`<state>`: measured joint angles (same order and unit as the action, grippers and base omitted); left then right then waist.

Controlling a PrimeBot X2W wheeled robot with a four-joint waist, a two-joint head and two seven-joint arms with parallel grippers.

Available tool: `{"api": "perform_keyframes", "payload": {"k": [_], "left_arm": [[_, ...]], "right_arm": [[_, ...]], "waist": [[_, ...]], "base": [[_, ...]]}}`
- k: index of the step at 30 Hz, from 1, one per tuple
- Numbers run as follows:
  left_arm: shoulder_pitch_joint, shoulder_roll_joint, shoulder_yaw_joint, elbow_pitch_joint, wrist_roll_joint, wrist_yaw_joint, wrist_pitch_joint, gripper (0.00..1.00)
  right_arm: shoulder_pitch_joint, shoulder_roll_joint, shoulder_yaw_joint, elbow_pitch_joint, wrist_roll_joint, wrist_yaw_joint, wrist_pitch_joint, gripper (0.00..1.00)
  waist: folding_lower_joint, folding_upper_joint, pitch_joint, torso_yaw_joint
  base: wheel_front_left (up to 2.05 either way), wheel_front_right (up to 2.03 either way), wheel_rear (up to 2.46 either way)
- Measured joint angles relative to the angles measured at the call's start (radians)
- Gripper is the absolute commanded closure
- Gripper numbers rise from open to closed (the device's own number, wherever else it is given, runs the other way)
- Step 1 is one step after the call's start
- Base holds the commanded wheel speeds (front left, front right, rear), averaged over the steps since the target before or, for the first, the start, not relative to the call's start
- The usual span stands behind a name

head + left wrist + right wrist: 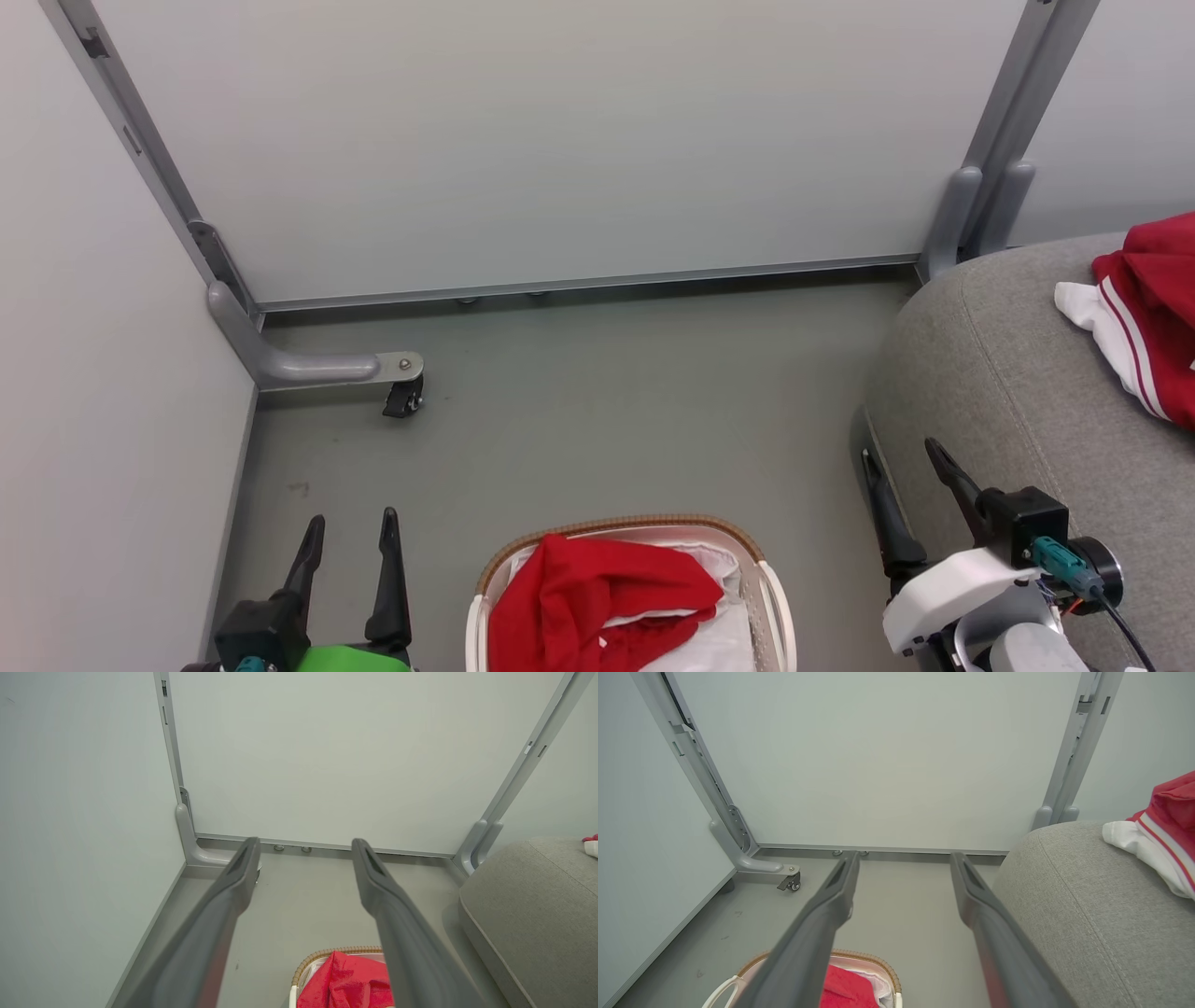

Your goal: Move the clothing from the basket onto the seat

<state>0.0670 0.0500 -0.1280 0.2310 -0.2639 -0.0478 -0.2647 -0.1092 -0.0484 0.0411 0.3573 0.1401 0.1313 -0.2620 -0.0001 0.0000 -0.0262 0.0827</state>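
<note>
A red garment (597, 597) lies bunched in the white slatted basket (773, 597) with its brown woven rim, at the bottom centre of the head view, over the white liner. Another red garment with white panel and stripe trim (1144, 317) rests on the grey seat (1008, 392) at the right. My left gripper (353, 527) stands open left of the basket, nothing between its fingers. My right gripper (906, 457) is open beside the seat's left edge, empty. The left wrist view shows the basket's red garment (345, 980) low between the fingers; the right wrist view shows the red garment in the basket (845, 989) and the garment on the seat (1157, 821).
Pale partition panels close the space at the back and left. A grey metal foot with a black caster (403, 397) juts onto the grey floor (607, 411) at the left. Two grey posts (980, 205) stand behind the seat.
</note>
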Motion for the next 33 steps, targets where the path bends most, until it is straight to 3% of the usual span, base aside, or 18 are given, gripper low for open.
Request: {"api": "perform_keyframes", "payload": {"k": [11,22,26,33], "left_arm": [[-0.001,0.000,-0.007,0.003,0.001,-0.003,0.000,0.00],[-0.145,0.000,-0.125,0.074,0.037,-0.030,0.000,0.00],[-0.258,0.000,-0.205,0.182,0.109,-0.042,0.000,0.00],[-0.460,-0.002,-0.312,0.437,0.114,-0.053,0.000,0.00]], "right_arm": [[-0.002,0.000,-0.004,0.001,-0.001,0.000,0.000,0.00],[-0.070,0.000,-0.033,-0.036,-0.052,0.000,0.000,0.00],[-0.122,0.000,-0.048,-0.057,-0.065,0.000,0.000,0.00],[-0.209,0.000,-0.039,-0.072,-0.071,0.000,0.000,0.00]], "waist": [[0.0000,0.0000,0.002,-0.002],[0.0000,0.0000,0.065,-0.024],[0.0001,0.0000,0.120,-0.039],[0.0000,0.0000,0.242,-0.079]], "base": [[0.00,0.00,0.00],[0.00,0.00,0.00],[0.00,0.00,0.00],[0.00,0.00,0.00]]}}
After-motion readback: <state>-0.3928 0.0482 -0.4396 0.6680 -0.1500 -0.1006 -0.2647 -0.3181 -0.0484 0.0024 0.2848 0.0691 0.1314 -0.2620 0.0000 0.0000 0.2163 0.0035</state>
